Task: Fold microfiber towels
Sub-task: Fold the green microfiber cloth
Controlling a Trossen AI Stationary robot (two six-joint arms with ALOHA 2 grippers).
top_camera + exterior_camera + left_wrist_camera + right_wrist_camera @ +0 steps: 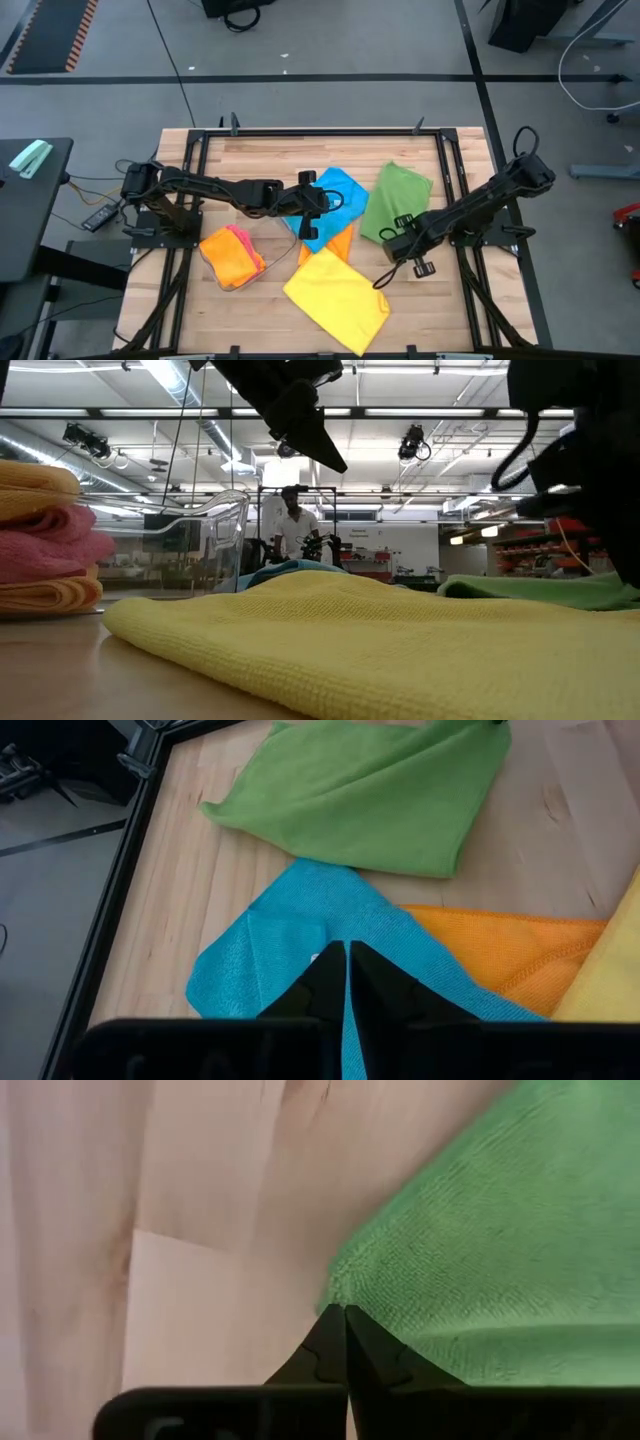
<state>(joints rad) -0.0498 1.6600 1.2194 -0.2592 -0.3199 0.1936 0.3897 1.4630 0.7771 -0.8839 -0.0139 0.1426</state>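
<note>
Several microfiber towels lie on the wooden table. A green one (395, 200) is at the right and a blue one (345, 185) in the middle. An orange one (343, 243) lies under the blue one's near edge, and a yellow one (335, 292) lies spread at the near side. My left gripper (347, 955) hangs shut in the air above the blue towel (300, 920), with nothing hanging from it in the low view (335, 460). My right gripper (398, 240) is shut at the green towel's near right corner. My right gripper pinches the green towel's corner tip (335, 1295) between its two fingertips, coming from above and pointing down. One layer or several, I cannot tell. The rest of the towel (540, 590) lies on the table.
A clear plastic tray (215, 530) at the near left holds a stack of folded orange and pink towels (232, 257). Black frame rails (455, 180) run along the table's sides. A person (293, 525) stands in the room beyond the far edge.
</note>
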